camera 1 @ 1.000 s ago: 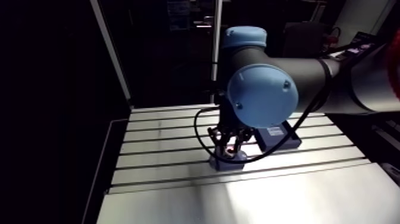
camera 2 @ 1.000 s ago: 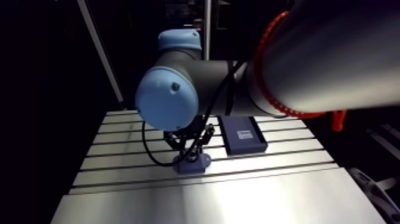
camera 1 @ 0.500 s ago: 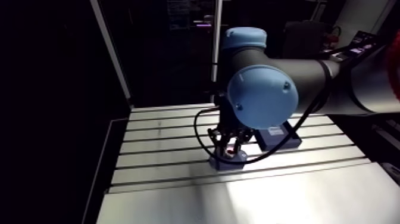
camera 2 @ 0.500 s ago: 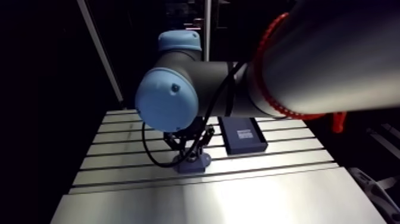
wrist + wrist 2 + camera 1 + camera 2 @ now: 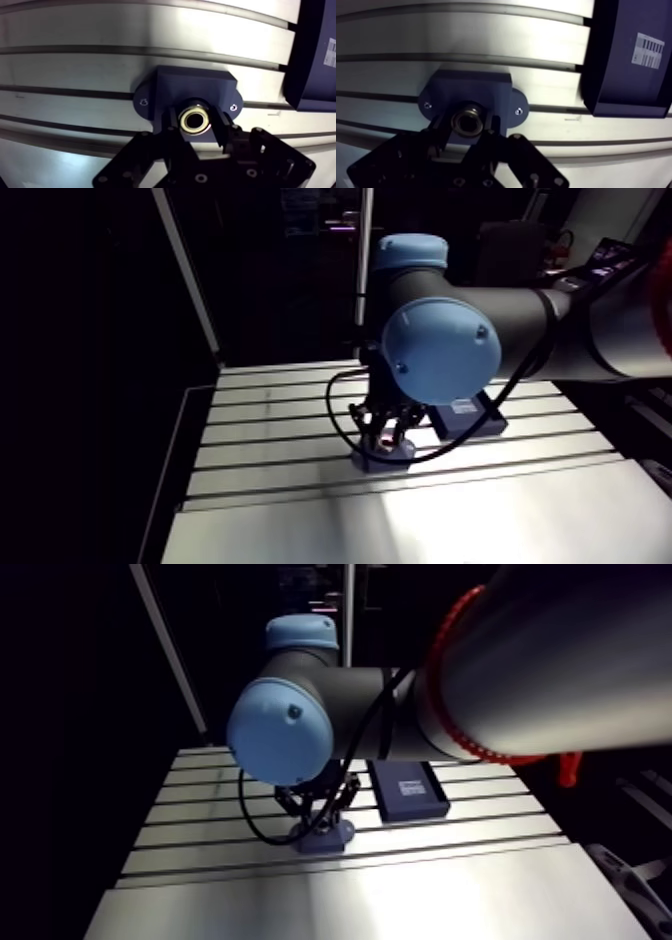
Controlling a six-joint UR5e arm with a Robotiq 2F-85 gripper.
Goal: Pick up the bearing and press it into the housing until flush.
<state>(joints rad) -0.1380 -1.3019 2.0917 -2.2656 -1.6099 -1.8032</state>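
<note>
In the wrist view a metal ring bearing [image 5: 194, 120] with a brass-coloured inner race is pressed between my two black fingers [image 5: 172, 123]. My gripper [image 5: 195, 123] is shut on it. The bearing sits right over the middle of the dark blue housing [image 5: 190, 86], a block with a screw ear on each side that stands on the slotted table. How deep the bearing sits in the bore is hidden. In the arm view the gripper [image 5: 385, 430] comes straight down onto the housing [image 5: 385, 460].
A dark blue flat tray [image 5: 628, 55] with a white label lies on the table [image 5: 100, 30] beside the housing, a short gap away. The same tray [image 5: 408, 792] shows in the arm view. Table slots run crosswise under the housing.
</note>
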